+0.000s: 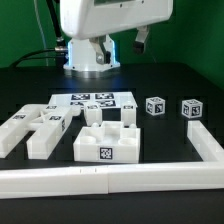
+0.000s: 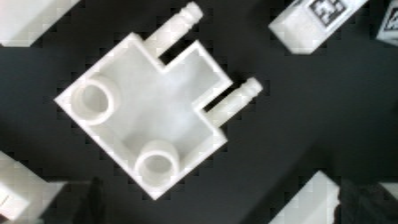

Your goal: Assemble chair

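Exterior view: blocky matte-white chair parts (image 1: 106, 140) lie on the black worktop (image 1: 170, 135) before the marker board (image 1: 95, 100), green wall (image 1: 205, 40) behind; the tool (image 1: 138, 42) hangs above, its fingers spread wide. Wrist view: a hollow, open-topped white box (image 2: 151, 105) with two round sockets and two prongs lies on black

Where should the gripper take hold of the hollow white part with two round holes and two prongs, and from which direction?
Probably from straight above, since the white part lies flat on the table. Close across its two straight outer edges, midway between the holes and prongs.
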`<state>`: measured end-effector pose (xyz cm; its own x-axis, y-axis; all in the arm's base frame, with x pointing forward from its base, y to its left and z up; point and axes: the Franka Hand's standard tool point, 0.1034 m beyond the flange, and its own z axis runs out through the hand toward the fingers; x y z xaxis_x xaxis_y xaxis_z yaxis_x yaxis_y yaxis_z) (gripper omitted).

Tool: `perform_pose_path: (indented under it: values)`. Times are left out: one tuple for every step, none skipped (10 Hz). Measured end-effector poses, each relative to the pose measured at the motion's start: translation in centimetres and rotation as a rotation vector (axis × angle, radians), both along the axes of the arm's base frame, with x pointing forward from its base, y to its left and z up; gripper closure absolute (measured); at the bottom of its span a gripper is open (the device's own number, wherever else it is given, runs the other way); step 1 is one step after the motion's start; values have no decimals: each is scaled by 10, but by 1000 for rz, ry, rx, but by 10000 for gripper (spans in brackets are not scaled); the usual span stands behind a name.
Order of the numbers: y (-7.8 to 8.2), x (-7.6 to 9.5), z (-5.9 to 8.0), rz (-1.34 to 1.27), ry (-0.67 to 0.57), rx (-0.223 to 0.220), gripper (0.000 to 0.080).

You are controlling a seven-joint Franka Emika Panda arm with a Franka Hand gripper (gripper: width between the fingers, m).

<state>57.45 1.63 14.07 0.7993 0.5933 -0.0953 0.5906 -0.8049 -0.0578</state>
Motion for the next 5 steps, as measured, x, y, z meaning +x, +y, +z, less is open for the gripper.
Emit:
perform_pose_path:
  values:
    - [1, 8, -5, -54, -27, 2, 150]
    - [2, 7, -5, -123, -24, -5, 150]
    - [2, 6, -5, -156, -24, -8, 150]
    - [3, 6, -6, -222, -24, -13, 150]
    - [4, 6, -6, -277, -24, -17, 150]
